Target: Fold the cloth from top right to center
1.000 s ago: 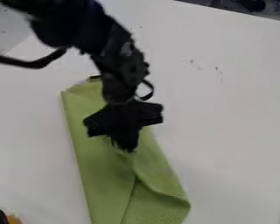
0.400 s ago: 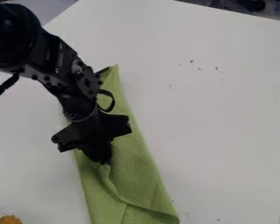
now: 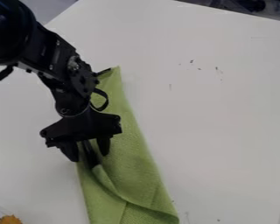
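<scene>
The black gripper (image 3: 87, 156) hangs over the left edge of the green cloth (image 3: 133, 173), left of centre in the camera view. Its two fingers are spread apart and open, the left one at the cloth's edge and the right one over the cloth. The cloth lies as a long, narrow folded strip from upper middle to the bottom edge, with a raised crease running down from just below the gripper. The arm covers part of the cloth's upper left side.
The white table (image 3: 218, 118) has small dark specks at the upper right. An orange object (image 3: 10, 219) sits at the lower left corner. Dark items lie beyond the table's far edge at the top right.
The gripper has moved left and down, and its fingers have since opened, letting go of the cloth. The cloth's top corner now shows right of the arm.
</scene>
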`<state>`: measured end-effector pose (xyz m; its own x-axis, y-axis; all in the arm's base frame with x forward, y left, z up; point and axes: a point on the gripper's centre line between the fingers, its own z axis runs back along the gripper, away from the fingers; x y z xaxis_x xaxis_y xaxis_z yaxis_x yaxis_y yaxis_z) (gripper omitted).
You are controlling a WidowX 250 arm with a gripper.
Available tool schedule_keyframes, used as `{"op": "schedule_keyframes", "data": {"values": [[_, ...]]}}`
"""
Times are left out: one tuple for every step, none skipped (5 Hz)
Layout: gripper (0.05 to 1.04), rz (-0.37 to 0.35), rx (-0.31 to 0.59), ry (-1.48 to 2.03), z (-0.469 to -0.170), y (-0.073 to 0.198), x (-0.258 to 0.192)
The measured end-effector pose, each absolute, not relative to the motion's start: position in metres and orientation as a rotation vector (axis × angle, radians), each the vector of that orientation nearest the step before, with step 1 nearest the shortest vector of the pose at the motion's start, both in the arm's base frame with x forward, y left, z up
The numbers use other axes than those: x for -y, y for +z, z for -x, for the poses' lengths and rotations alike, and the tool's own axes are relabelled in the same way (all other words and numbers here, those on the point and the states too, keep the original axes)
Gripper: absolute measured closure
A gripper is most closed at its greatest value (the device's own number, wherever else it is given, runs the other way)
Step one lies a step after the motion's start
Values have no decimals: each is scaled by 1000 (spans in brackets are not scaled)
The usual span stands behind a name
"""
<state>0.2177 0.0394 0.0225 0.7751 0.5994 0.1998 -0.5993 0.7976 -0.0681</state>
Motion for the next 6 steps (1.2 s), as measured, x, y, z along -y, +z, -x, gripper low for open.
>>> {"op": "schedule_keyframes", "data": {"values": [[79,-63,205,640,-210,29,-51],[81,-118,176,650,-199,37,-63],[84,-128,156,618,-200,42,-65],[84,-97,148,527,-212,43,-61],[84,-37,110,367,-219,41,-58],[84,10,84,235,-221,36,-52]]}}
